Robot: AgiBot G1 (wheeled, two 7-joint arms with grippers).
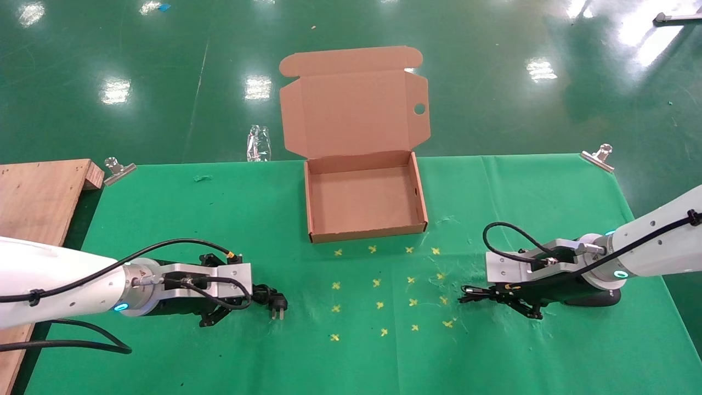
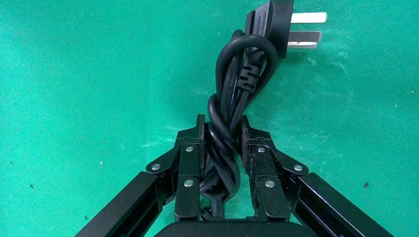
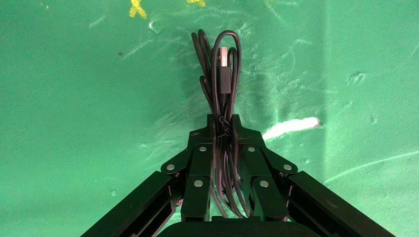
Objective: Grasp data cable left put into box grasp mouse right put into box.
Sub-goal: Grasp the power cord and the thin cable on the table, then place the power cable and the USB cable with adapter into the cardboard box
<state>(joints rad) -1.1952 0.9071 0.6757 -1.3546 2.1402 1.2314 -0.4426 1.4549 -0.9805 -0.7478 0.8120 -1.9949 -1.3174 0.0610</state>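
The data cable, a knotted thick black cord with a two-pronged plug, lies on the green cloth at the near left. My left gripper is shut on its bundle, low at the cloth. My right gripper, at the near right, is shut on the mouse's bundled thin black cord. The cord's end sticks out towards the middle. The brown cardboard box stands open and empty at the far middle, its lid upright.
Yellow cross marks dot the cloth between the grippers, in front of the box. A wooden board lies at the far left. Metal clips hold the cloth's far corners. A clear bottle lies on the floor beyond.
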